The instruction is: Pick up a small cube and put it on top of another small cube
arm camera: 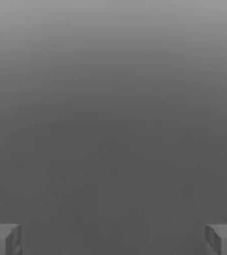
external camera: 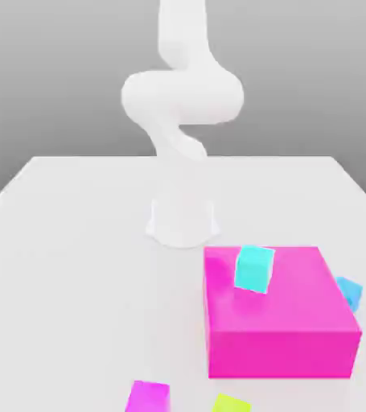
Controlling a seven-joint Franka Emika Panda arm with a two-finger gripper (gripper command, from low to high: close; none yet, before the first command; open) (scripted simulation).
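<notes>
Four small cubes are distributed about one large magenta block (external camera: pixel 282 352) on a pale surface (external camera: pixel 73 282). In the exterior view, taken as a clock face, the block lies toward four o'clock. The cyan cube (external camera: pixel 254 269) rests on its top face, toward the block's ten-to-eleven o'clock side, and is borne wholly by it. The blue cube (external camera: pixel 350 293) is seen at the block's three o'clock side, partly hidden behind it; whether the two touch cannot be told. At the picture's lower edge, the purple cube (external camera: pixel 148 397) is seen near half past six and the yellow-green cube (external camera: pixel 232 404) near five-thirty, well apart from the cyan one.

The white arm (external camera: pixel 183 96) rises at twelve o'clock. In the hand view, the pincer (arm camera: pixel 113 241) is spread wide, with nothing between its fingers; such a spacing would admit a cube. No cube is stacked on another, so the task is judged to be at its start. A choice of cube and an approach from above are presumably required next; near the cyan cube, the raised block would have to be cleared.
</notes>
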